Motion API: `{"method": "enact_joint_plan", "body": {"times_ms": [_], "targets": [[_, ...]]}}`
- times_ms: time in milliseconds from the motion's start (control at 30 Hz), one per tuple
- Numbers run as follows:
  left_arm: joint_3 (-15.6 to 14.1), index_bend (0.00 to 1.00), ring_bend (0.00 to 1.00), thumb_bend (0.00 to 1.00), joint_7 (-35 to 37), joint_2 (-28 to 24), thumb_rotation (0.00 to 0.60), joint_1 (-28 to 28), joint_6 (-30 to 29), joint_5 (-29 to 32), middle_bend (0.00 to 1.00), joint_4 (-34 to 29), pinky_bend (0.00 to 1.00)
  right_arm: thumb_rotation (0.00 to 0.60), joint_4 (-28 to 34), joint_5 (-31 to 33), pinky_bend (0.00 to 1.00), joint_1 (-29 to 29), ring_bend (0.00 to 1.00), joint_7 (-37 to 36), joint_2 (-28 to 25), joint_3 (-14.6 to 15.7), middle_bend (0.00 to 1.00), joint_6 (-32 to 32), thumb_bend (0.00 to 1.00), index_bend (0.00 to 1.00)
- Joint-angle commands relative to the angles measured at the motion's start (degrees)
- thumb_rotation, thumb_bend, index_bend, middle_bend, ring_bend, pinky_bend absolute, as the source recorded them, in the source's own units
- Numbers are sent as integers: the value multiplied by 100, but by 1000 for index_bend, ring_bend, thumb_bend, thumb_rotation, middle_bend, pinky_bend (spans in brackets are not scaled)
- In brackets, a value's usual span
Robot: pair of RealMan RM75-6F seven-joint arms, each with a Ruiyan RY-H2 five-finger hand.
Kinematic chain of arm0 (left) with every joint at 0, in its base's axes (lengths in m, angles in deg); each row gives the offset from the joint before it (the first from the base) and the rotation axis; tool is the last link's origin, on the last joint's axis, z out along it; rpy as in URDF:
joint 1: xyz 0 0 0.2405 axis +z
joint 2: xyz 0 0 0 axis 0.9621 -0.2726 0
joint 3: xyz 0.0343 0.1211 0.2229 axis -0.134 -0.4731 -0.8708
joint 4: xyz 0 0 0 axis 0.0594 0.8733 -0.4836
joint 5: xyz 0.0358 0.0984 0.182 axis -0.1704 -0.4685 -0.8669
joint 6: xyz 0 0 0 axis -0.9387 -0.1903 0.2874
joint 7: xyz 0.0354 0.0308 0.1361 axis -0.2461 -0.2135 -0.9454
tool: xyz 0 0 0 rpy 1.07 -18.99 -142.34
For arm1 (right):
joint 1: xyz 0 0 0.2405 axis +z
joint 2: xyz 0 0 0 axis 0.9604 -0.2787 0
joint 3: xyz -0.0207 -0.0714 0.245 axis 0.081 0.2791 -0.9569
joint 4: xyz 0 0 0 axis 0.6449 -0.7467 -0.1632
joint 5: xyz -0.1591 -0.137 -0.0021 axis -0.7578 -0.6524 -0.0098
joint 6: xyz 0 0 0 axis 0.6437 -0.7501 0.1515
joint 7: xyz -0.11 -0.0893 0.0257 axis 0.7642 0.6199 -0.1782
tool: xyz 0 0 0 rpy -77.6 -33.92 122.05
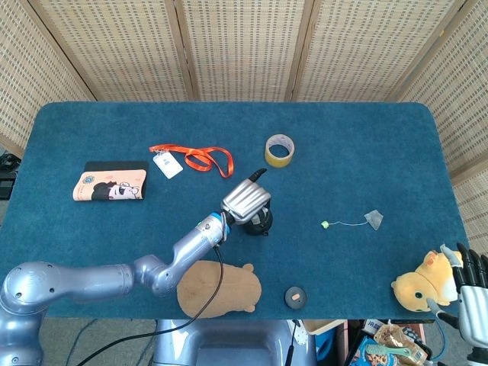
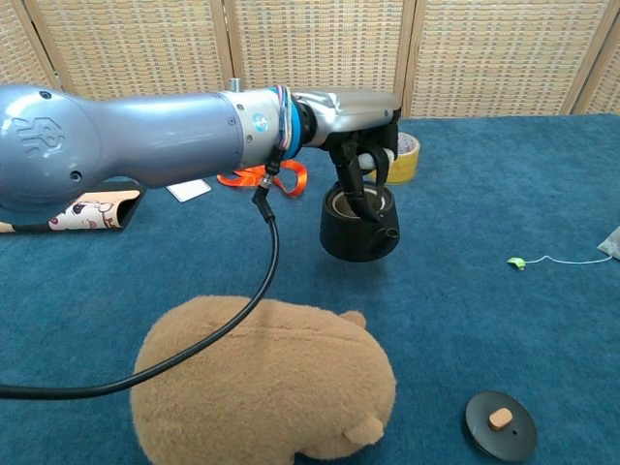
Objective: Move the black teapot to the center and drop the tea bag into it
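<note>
The black teapot [image 2: 358, 232] [image 1: 261, 222], lidless, is near the middle of the blue table, low over or on the cloth. My left hand [image 1: 246, 200] [image 2: 360, 124] grips it from above, fingers reaching into its open mouth. The tea bag [image 1: 373, 219] lies to the right with its string and green tag [image 1: 325, 224] [image 2: 516, 262]; the bag shows at the chest view's right edge [image 2: 611, 242]. The teapot's lid [image 1: 295, 296] [image 2: 499, 425] lies near the front edge. My right hand [image 1: 468, 290] hangs open off the table's front right corner.
A brown plush [image 1: 218, 288] [image 2: 263, 387] lies at the front. A yellow tape roll [image 1: 279, 150] [image 2: 404, 155] sits behind the teapot. An orange lanyard [image 1: 194, 158] and a printed pouch [image 1: 110, 186] are at the left. A yellow plush [image 1: 424, 284] sits at the front right corner.
</note>
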Motion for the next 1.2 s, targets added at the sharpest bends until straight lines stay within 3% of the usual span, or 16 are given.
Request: {"method": "enact_joint_plan", "body": {"times_ms": [33,667,1100,1200], "targets": [[-39,943,692,102,-62,115,600,-95,-13,110,830,98,0,600,-12,7,2,-2,0,-11,1,-2,113,5,180,140],[-421,889,626,102,-231,467,600,-187,-147,303,752,325,0,600,-100,23,1,-48,0,-98,39,3,113,-27,180,140],[-511,667,442,102,-253,538,600,-92,-356,258,561,298,0,600,-77,-22,2,-75,0,-76,39,7,113,-72,180,140],[-496,602,352,102,-242,515,600,-63,-417,229,501,257,0,600,-65,-35,1,-66,0,-67,34,2,113,-67,180,140]]}}
